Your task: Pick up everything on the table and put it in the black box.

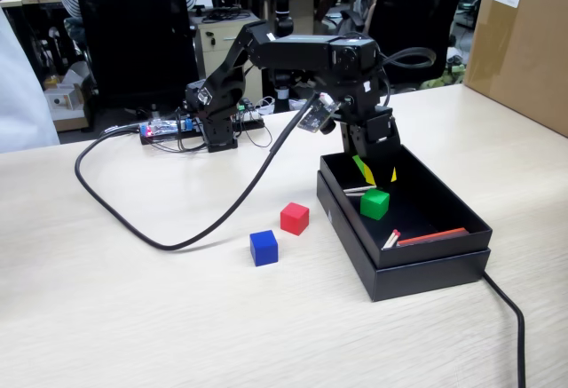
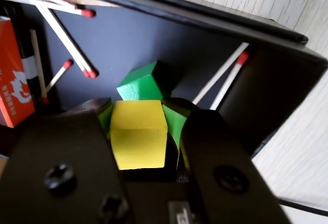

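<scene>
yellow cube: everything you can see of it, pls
The yellow cube is small, solid-coloured and matte, with clean edges. It sits between the gripper jaws, whose green-taped pads press its sides, held over the inside of the black box, just short of the green cube. In the fixed view only yellow slivers show.

Clutter around the work area — none of it cubes

White red-tipped matchsticks (image 2: 61, 34) lie scattered beside a flat red strip (image 1: 432, 237); in the wrist view it reads as an orange matchbox (image 2: 14, 75). A brown cardboard box (image 1: 524, 42) stands at the right edge, a thick black cable (image 1: 169, 228) loops across the wood — office chairs (image 1: 124, 24) behind.
</scene>
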Controlling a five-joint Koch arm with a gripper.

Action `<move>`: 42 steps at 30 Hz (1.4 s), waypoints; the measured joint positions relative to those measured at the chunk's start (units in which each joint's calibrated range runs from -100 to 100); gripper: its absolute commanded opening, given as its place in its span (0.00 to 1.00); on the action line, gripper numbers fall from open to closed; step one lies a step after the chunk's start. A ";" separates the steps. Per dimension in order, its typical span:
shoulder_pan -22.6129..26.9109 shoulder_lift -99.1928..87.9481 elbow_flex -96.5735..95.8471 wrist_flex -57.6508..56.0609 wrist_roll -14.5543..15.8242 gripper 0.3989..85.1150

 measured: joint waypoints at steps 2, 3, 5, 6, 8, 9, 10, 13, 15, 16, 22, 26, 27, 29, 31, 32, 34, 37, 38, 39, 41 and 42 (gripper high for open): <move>0.00 0.00 0.00 0.00 0.15 0.32; -0.05 0.00 0.00 0.00 0.20 0.33; -0.39 -0.13 0.00 0.00 0.15 0.40; -0.88 -0.78 0.00 0.00 0.15 0.40; -1.66 -3.62 -0.09 -0.08 0.10 0.40; -2.20 -6.21 -0.09 -0.08 0.05 0.40; -2.83 -9.06 -0.09 -0.15 -0.20 0.41; -5.23 -18.90 -2.46 -0.23 -1.51 0.46; -7.28 -23.43 -5.48 -0.31 -2.93 0.51; -8.84 -24.98 -7.94 -0.31 -3.96 0.52; -16.02 -25.37 -17.80 -0.31 -8.69 0.56; -18.07 -22.01 -18.62 -0.31 -10.21 0.56; -18.27 -20.06 -18.53 -0.31 -10.35 0.56; -18.36 -15.40 -18.53 -0.31 -10.70 0.56; -18.27 -7.90 -16.16 -0.31 -10.74 0.55; -18.27 -7.64 -15.97 -0.31 -10.74 0.55; -18.07 -3.24 -11.96 -0.31 -10.70 0.53; -17.73 2.72 -8.49 -0.31 -10.74 0.49; -17.63 4.01 -8.40 -0.31 -10.65 0.45; -17.58 5.05 -8.31 -0.31 -10.45 0.39; -17.39 6.34 -8.40 -0.31 -10.16 0.31; -17.29 6.60 -8.40 -0.31 -10.01 0.27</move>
